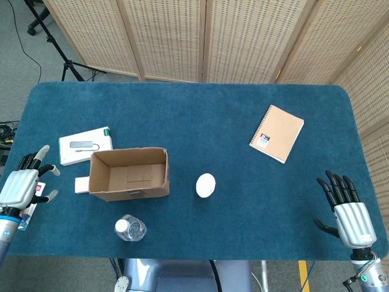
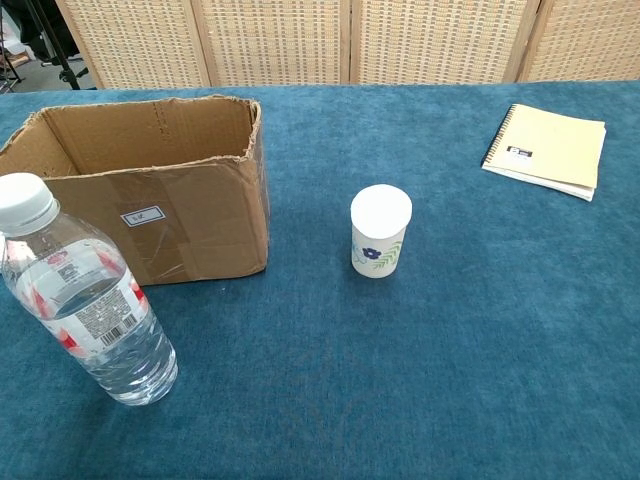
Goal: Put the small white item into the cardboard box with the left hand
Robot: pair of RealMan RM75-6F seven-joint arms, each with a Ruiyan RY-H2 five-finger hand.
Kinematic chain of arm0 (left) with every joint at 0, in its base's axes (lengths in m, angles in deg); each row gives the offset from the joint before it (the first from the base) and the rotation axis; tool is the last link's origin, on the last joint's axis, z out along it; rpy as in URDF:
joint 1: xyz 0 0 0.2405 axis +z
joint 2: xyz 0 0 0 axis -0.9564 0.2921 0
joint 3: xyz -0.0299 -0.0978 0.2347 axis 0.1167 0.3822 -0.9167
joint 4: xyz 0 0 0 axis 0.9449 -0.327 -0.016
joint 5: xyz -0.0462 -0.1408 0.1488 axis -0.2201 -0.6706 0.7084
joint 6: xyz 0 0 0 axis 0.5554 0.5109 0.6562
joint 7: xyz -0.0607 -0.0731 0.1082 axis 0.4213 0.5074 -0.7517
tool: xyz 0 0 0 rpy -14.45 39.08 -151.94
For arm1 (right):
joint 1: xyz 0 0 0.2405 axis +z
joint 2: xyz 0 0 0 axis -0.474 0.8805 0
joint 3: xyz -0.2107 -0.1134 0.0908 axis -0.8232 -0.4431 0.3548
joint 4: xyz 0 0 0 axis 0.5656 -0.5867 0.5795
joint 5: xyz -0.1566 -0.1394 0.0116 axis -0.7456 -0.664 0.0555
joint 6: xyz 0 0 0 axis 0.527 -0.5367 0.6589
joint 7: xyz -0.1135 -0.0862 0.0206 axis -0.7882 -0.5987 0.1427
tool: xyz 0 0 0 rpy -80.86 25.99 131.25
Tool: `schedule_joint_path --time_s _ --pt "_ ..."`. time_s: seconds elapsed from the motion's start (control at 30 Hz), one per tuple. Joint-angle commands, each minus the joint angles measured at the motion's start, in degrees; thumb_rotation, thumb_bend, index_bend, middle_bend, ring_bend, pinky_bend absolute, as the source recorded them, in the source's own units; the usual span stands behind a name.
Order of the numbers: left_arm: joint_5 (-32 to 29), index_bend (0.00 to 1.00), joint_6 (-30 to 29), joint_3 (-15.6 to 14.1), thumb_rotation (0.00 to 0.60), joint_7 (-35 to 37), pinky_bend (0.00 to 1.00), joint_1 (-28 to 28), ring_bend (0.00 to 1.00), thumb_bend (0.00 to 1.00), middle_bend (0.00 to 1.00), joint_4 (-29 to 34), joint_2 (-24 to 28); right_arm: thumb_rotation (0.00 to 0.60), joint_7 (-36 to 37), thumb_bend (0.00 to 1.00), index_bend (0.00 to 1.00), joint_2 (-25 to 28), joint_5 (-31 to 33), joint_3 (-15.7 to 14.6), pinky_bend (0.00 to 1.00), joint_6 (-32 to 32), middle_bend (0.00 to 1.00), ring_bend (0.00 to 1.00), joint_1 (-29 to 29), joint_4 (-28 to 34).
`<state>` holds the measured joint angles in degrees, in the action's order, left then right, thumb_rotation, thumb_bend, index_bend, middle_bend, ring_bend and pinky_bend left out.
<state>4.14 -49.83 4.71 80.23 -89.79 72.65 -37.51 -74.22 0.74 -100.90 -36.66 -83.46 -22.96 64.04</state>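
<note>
Head view looked steeply down from above the robot's side of the table [image 1: 182, 115], taking in the whole top, with the left hand [image 1: 21, 185] and right hand [image 1: 349, 213] at its lower corners. Chest view sat low and close, facing across the table toward the screens. The 2 views shared the cardboard box [image 1: 129, 174], water bottle [image 2: 85, 300], white cup [image 2: 380, 232] and notebook [image 2: 550, 150], all between the hands; neither hand showed there.

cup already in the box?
No, the cup stands upright on the table, apart from the box.
</note>
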Motion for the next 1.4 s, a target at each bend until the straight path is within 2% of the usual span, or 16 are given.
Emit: schedule_joint_path --time_s 0.03,0.2,0.43,0.77,1.03,1.4 --pt "-3.5 0.45 2.8 1.0 0.6 -1.9 0.0 -2.1 0.0 0.24 0.0 -0.8 -0.7 0.6 0.1 0.13 0.08 0.0 0.0 0.0 0.0 0.0 0.0 0.0 0.0 0.0" --pt "-7.5 0.44 4.8 1.6 0.6 -4.9 0.0 -3.8 0.0 0.24 0.0 -2.4 -2.7 0.6 0.2 0.13 0.08 0.0 0.0 0.1 0.0 -0.1 0.0 0.0 0.0 -0.1" --pt "-9.0 0.44 6.5 0.8 0.6 -7.0 0.0 -4.9 0.0 0.23 0.0 -3.3 -4.2 0.6 0.8 0.13 0.08 -0.2 -0.2 0.2 0.0 -0.5 0.0 0.0 0.0 -0.5" --pt "-10.3 0.33 7.6 -0.7 0.6 -10.5 0.0 -6.1 0.0 0.21 0.0 -4.3 -6.8 0.6 1.8 0.13 0.08 -0.5 -0.9 0.3 0.0 -1.7 0.0 0.0 -0.1 -1.4" --pt "-11.6 0.33 8.2 -1.5 0.6 -13.0 0.0 -6.8 0.0 0.21 0.0 -5.4 -8.8 0.6 2.0 0.13 0.08 -0.5 -0.9 0.3 0.0 -2.0 0.0 0.0 -0.1 -1.5" --pt "-15.9 0.32 9.1 -2.0 0.6 -18.2 0.0 -8.6 0.0 0.21 0.0 -9.7 -13.9 0.6 2.3 0.13 0.08 -0.5 -1.0 0.3 0.0 -2.1 0.0 0.0 -0.2 -1.6"
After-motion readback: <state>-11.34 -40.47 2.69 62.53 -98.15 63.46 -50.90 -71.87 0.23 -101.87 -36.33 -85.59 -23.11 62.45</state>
